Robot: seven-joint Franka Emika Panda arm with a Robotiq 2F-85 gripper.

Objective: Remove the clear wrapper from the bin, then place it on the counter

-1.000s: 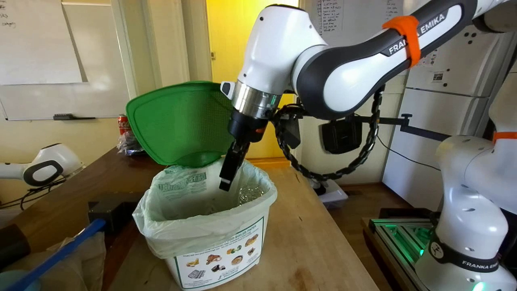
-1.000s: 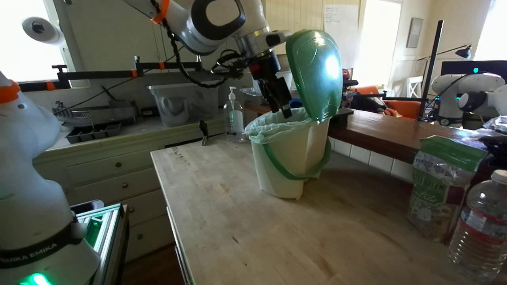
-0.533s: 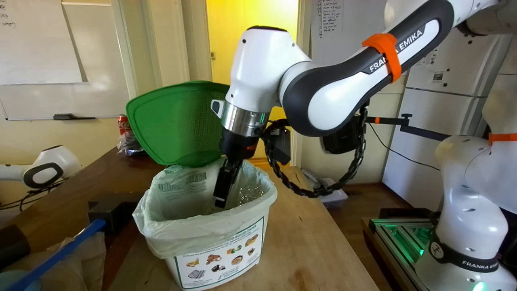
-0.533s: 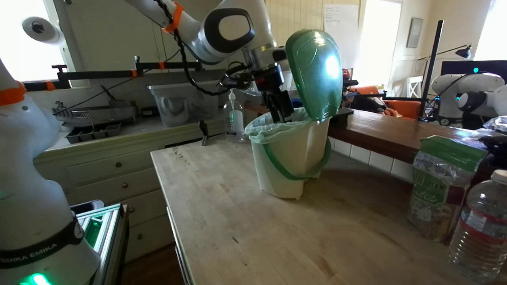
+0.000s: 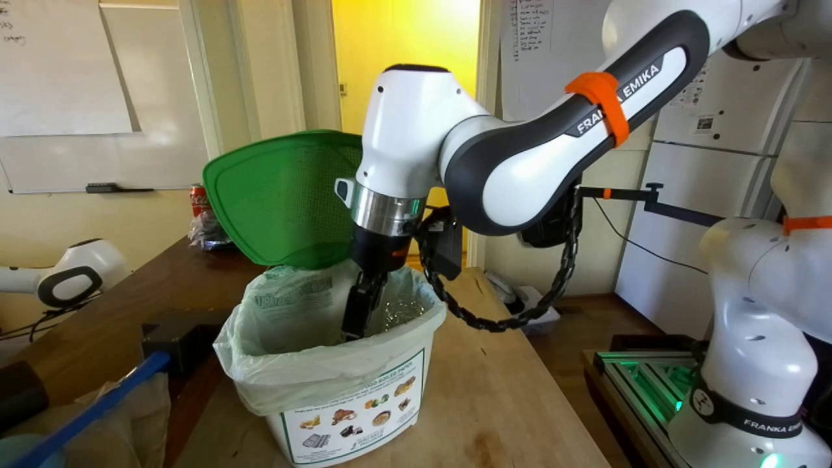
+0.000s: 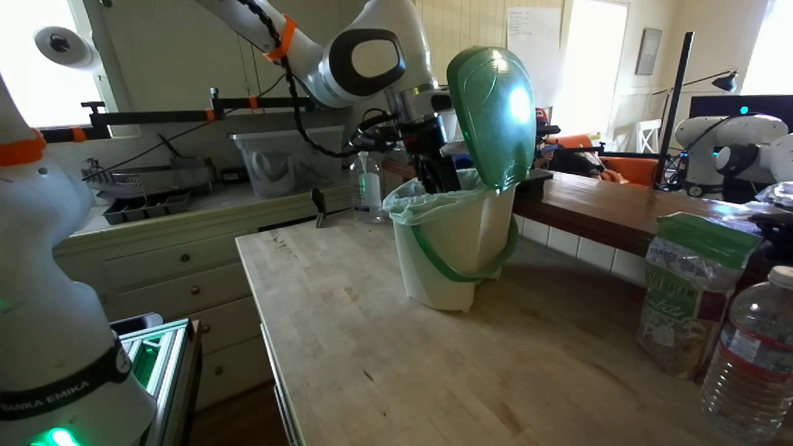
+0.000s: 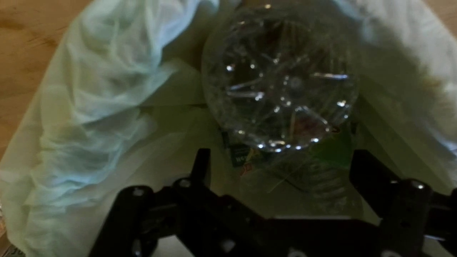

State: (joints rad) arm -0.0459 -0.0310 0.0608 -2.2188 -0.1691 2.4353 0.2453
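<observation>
The white bin (image 5: 354, 416) stands on the wooden counter (image 5: 494, 403), its green lid (image 5: 286, 201) tipped open. It also shows in an exterior view (image 6: 433, 272). My gripper (image 7: 282, 157) is open and points down into the bin; its fingertips are below the rim in both exterior views. In the wrist view the clear wrapper (image 7: 332, 148), with green and reddish print, lies deep in the bin, ahead of and between the open fingers. A round clear plastic piece (image 7: 282, 85) covers part of it. Nothing is held between the fingers.
The pale liner bag (image 5: 286, 383) folds over the bin's rim around the arm. The open lid stands close beside the wrist. A soap bottle (image 6: 367, 186), a green-topped food bag (image 6: 694, 297) and a water bottle (image 6: 753, 353) stand farther off.
My gripper has moved down into the bin, its fingertips dropping below the rim. The bin and the clear piece inside have not moved.
</observation>
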